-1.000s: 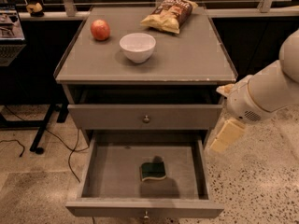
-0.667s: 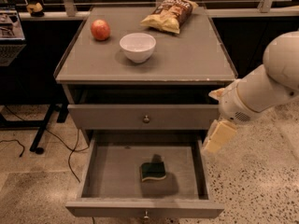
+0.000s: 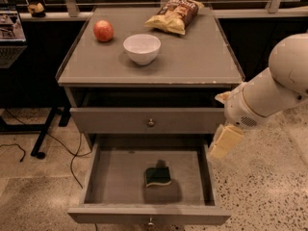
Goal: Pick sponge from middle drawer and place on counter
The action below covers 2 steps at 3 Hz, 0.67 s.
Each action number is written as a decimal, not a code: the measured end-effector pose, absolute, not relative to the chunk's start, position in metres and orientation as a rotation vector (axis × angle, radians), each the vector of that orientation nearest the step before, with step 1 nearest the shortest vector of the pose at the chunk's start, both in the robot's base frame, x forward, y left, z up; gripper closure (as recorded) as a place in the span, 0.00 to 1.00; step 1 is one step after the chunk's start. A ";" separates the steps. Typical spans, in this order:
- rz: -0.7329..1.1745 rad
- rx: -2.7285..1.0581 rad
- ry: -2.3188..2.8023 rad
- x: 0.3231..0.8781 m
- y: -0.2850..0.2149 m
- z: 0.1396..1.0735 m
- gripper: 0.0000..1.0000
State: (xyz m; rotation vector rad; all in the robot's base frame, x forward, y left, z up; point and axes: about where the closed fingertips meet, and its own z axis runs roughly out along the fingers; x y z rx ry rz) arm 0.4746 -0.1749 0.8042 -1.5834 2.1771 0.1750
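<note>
The sponge point(image 3: 158, 176), dark green with a pale layer, lies on the floor of the open middle drawer point(image 3: 115, 177), a little right of its centre. My gripper point(image 3: 224, 141) hangs at the end of the white arm, just outside the drawer's right wall and above it, to the right of the sponge and apart from it. It holds nothing that I can see. The counter point(image 3: 192, 61) is the grey cabinet top above.
On the counter stand a white bowl point(image 3: 142, 48), a red apple point(image 3: 103, 31) and a chip bag point(image 3: 175, 14). The upper drawer front point(image 3: 150, 121) is shut. Cables and a table leg point(image 3: 43, 134) lie on the floor at left.
The arm and gripper have shifted a little to the left, closer to the drawer's right wall. The sponge and the drawer have not moved.
</note>
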 end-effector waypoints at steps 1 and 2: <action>0.202 -1.570 2.226 0.480 -0.171 0.770 0.00; 0.232 -1.552 2.255 0.485 -0.168 0.730 0.00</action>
